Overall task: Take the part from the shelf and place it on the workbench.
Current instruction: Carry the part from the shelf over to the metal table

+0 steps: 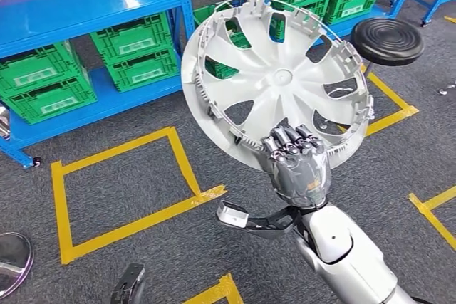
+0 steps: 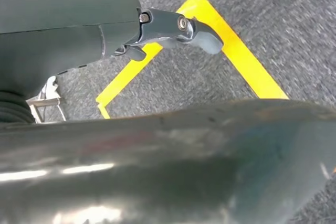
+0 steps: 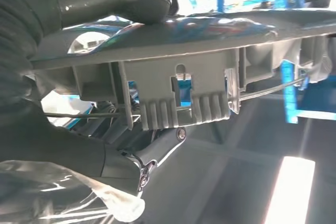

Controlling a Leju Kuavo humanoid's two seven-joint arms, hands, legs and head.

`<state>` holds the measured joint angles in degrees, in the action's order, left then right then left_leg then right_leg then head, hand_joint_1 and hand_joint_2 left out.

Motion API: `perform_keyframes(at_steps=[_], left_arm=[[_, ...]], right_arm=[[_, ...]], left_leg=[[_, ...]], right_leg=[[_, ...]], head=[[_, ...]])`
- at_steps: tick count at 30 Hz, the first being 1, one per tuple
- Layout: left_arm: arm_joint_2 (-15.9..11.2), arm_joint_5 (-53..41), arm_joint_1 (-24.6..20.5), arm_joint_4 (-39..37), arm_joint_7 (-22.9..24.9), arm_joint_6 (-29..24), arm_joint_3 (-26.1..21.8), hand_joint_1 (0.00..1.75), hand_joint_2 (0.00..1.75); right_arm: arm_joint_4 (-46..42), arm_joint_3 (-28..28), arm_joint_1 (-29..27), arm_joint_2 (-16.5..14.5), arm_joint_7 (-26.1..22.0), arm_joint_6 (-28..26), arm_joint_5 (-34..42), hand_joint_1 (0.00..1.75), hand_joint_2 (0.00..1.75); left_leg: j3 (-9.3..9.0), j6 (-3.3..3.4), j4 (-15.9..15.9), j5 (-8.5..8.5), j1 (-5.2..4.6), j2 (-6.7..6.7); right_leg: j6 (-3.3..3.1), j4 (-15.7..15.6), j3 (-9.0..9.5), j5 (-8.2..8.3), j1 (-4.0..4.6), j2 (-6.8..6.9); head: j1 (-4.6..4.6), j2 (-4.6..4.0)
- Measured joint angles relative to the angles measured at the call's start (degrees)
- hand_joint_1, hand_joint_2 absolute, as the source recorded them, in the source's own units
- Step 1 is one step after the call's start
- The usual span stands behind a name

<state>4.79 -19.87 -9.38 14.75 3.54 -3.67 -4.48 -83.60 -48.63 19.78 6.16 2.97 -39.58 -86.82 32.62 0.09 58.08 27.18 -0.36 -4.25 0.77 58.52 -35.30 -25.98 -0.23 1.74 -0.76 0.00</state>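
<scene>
With the right robot hand (image 1: 299,164) gripping the lower rim of the wheel cover (image 1: 277,80), held at centre frame above the floor (image 1: 135,190), keep the grip firm and the cover level while carrying it to the desk.

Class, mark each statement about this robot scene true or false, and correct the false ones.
1. The right hand holds the silver wheel cover by its rim. True.
2. The wheel cover lies flat on the floor. False: it is held up in the air, tilted.
3. Green crates sit on a blue shelf. True.
4. The floor tape is red. False: it is yellow.
5. A round black stool stands beyond the cover. True.
</scene>
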Motion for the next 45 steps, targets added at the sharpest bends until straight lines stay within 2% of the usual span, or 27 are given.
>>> perform_keyframes(at_steps=[2,4,5,6,7,8,9,11,13,15,17,20,22,23,26,28,30,32,33,35,37,38,39,41,42,44,45], left_arm=[[0.0,-0.03,-0.09,0.0,0.0,0.0,-0.02,0.0,0.0],[-0.01,-0.08,-0.02,0.0,0.0,0.0,-0.05,0.0,0.0],[0.0,-0.11,0.09,0.0,0.01,0.01,-0.08,0.0,0.0],[0.01,-0.09,0.21,0.0,0.03,0.02,-0.11,0.0,0.0],[0.03,-0.04,0.29,0.0,0.07,0.03,-0.16,0.0,0.0],[0.04,0.03,0.32,0.0,0.11,0.05,-0.2,0.0,0.0],[0.03,0.11,0.31,0.0,0.14,0.06,-0.25,0.0,0.0],[-0.05,0.2,0.28,0.0,0.17,0.07,-0.37,0.0,0.0],[-0.14,0.44,0.27,0.0,0.35,0.07,-0.6,0.0,0.0],[-0.02,1.24,0.26,0.0,0.74,0.03,-1.02,0.0,0.0],[0.14,2.93,0.24,0.0,1.13,-0.18,-1.94,0.0,0.0],[0.17,6.8,0.57,0.0,1.33,-0.37,-4.45,0.0,0.0],[0.22,9.48,1.11,0.0,1.26,-0.18,-6.84,0.0,0.0],[0.28,10.46,1.33,0.0,1.18,-0.07,-8.14,0.0,0.0],[0.44,11.46,1.58,0.0,0.99,0.11,-10.84,0.0,0.0],[0.43,11.58,1.67,0.0,0.95,0.13,-11.86,0.0,0.0],[0.45,11.77,1.77,0.0,0.94,0.18,-12.64,0.0,0.0],[0.47,11.64,1.77,0.0,0.93,0.15,-13.15,0.0,0.0],[0.47,11.1,1.76,0.0,0.91,-0.05,-13.27,0.0,0.0],[0.48,8.45,1.83,0.0,0.86,-0.97,-13.07,0.0,0.0],[0.5,4.74,1.9,0.0,0.85,-1.88,-11.98,0.0,0.0],[0.49,3.19,1.85,0.0,0.82,-2.09,-11.24,0.0,0.0],[0.49,2.1,1.7,0.0,0.78,-2.16,-10.55,0.0,0.0],[0.43,0.97,1.31,0.0,0.62,-2.14,-9.44,0.0,0.0],[0.38,0.65,1.15,0.0,0.54,-2.13,-9.01,0.0,0.0],[0.36,0.28,0.9,0.0,0.42,-2.12,-8.28,0.0,0.0],[0.44,0.17,0.79,0.0,0.38,-2.12,-7.98,0.0,0.0]], right_arm=[[0.01,0.03,0.05,0.01,0.05,0.0,-0.02,1.75,1.75],[0.05,0.03,0.06,0.0,0.05,0.0,-0.04,1.75,1.75],[0.1,0.02,0.04,0.0,0.05,0.0,-0.04,1.75,1.75],[0.17,0.02,0.02,0.0,0.05,0.0,-0.04,1.75,1.75],[0.23,0.01,0.0,0.01,0.05,0.0,-0.04,1.75,1.75],[0.27,0.01,-0.02,0.01,0.05,0.0,-0.04,1.75,1.75],[0.28,0.0,-0.02,0.01,0.07,0.0,-0.04,1.75,1.75],[0.29,0.0,0.04,-0.01,0.1,0.0,-0.04,1.75,1.75],[0.31,0.0,0.15,-0.02,0.11,0.0,-0.05,1.75,1.75],[0.36,0.0,0.17,0.0,0.17,0.0,-0.07,1.75,1.75],[0.43,-0.01,0.16,0.02,0.38,-0.01,-0.09,1.75,1.75],[0.58,-0.04,0.14,0.03,0.83,-0.02,-0.18,1.75,1.75],[0.69,-0.04,0.05,0.09,1.14,-0.02,-0.2,1.75,1.75],[0.73,-0.04,0.01,0.13,1.23,-0.02,-0.2,1.75,1.75],[0.74,-0.04,-0.02,0.19,1.42,-0.02,-0.21,1.75,1.75],[0.74,-0.03,-0.04,0.19,1.55,-0.02,-0.21,1.75,1.75],[0.75,-0.01,-0.12,0.21,1.63,-0.02,-0.2,1.75,1.75],[0.75,0.02,-0.12,0.22,1.66,-0.02,-0.2,1.75,1.75],[0.75,0.02,-0.07,0.21,1.64,-0.02,-0.2,1.75,1.75],[0.76,0.0,-0.03,0.19,1.61,-0.02,-0.21,1.75,1.75],[0.76,-0.02,-0.08,0.18,1.56,-0.02,-0.22,1.75,1.75],[0.76,-0.02,-0.1,0.18,1.52,-0.02,-0.22,1.75,1.75],[0.76,-0.02,-0.11,0.18,1.48,-0.02,-0.22,1.75,1.75],[0.76,-0.02,-0.09,0.16,1.32,-0.02,-0.22,1.75,1.75],[0.77,-0.02,-0.07,0.14,1.23,-0.02,-0.21,1.75,1.75],[0.77,-0.02,-0.05,0.12,1.13,-0.02,-0.2,1.75,1.75],[0.77,-0.02,-0.05,0.11,1.11,-0.02,-0.2,1.75,1.75]], left_leg=[[0.74,-0.55,2.09,1.74,0.29,1.4],[3.55,-0.86,8.78,5.4,0.47,3.24],[5.33,-0.91,12.81,7.1,0.49,3.56],[6.68,-0.91,15.81,8.0,0.5,3.67],[7.17,-0.82,16.84,7.75,0.5,3.74],[6.56,-0.66,15.49,6.37,0.5,3.88],[5.0,-0.42,12.11,4.18,0.5,4.34],[1.58,0.15,4.52,0.66,0.58,6.77],[0.11,0.43,0.8,-0.06,0.53,8.35],[-0.05,0.56,-0.11,-0.03,0.53,7.53],[-0.29,0.88,-0.91,-0.49,0.67,6.41],[-0.38,1.29,-1.32,-0.76,0.54,4.55],[-0.36,1.36,-1.3,-0.66,0.48,3.18],[-0.37,1.31,-1.28,-0.6,0.51,2.55],[-0.35,0.64,-0.78,-0.17,0.41,1.21],[-0.23,0.13,-0.29,0.12,0.1,0.53],[-0.31,-0.16,-0.14,0.31,0.05,-0.39],[0.03,-0.61,1.15,1.6,0.33,0.2],[0.91,-0.82,3.3,3.03,0.46,1.14],[4.29,-0.95,10.85,6.71,0.59,3.1],[7.25,-0.75,16.71,8.26,0.56,3.65],[7.44,-0.48,16.66,7.33,0.51,3.79],[6.56,-0.12,14.31,5.35,0.41,4.09],[3.33,0.72,6.61,0.9,0.18,6.13],[2.05,1.0,3.55,-0.38,0.1,7.26],[1.11,1.34,1.17,-0.67,-0.06,8.37],[0.99,1.39,0.62,-0.64,-0.12,7.88]], right_leg=[[-0.66,-0.16,0.03,0.25,-0.2,-0.85],[-1.08,-0.21,0.02,0.35,-0.28,-1.72],[-1.18,-0.21,0.0,0.37,-0.24,-2.23],[-1.24,-0.2,-0.02,0.4,-0.19,-2.81],[-1.25,-0.17,-0.02,0.43,-0.15,-3.41],[-1.25,-0.14,0.01,0.46,-0.13,-4.01],[-1.21,-0.11,0.05,0.49,-0.12,-4.62],[-0.96,-0.02,-0.08,0.63,-0.17,-5.72],[-0.35,0.06,-0.69,0.98,-0.35,-6.69],[0.4,0.04,-1.29,1.33,-0.58,-7.52],[0.86,1.41,-2.42,0.28,-0.49,-6.18],[1.39,10.25,-6.56,-4.53,-0.44,-2.83],[1.74,14.48,-8.22,-5.72,-0.58,-2.2],[1.86,13.71,-7.62,-4.9,-0.67,-1.93],[1.95,3.6,-1.85,-0.97,-0.67,0.71],[1.3,0.41,0.03,-0.71,-0.35,1.82],[0.36,0.44,0.03,-0.72,-0.19,0.83],[-0.38,0.35,0.04,-0.58,-0.26,-0.23],[-0.74,0.29,0.11,-0.5,-0.34,-0.72],[-1.16,0.28,0.15,-0.45,-0.26,-1.79],[-1.28,0.3,0.2,-0.44,-0.01,-3.01],[-1.3,0.31,0.26,-0.43,0.1,-3.66],[-1.3,0.32,0.36,-0.43,0.17,-4.32],[-1.24,0.35,0.44,-0.41,0.17,-5.5],[-1.12,0.38,0.33,-0.34,0.07,-6.02],[-0.66,0.42,-0.18,-0.08,-0.22,-6.94],[-0.33,0.35,-0.45,0.11,-0.34,-7.45]], head=[[0.02,0.0],[0.04,0.0],[0.04,0.0],[0.02,0.0],[0.03,0.0],[0.02,0.0],[0.03,0.0],[-0.02,0.0],[0.03,0.0],[0.13,0.0],[-0.02,0.0],[-0.43,0.0],[-0.44,0.0],[-0.45,0.0],[-0.5,0.0],[-0.46,0.0],[-0.38,0.0],[-0.32,0.0],[-0.23,0.0],[-0.07,0.0],[-0.02,0.0],[-0.02,0.0],[-0.02,0.0],[-0.05,0.0],[-0.04,0.0],[0.1,0.0],[0.17,0.0]])
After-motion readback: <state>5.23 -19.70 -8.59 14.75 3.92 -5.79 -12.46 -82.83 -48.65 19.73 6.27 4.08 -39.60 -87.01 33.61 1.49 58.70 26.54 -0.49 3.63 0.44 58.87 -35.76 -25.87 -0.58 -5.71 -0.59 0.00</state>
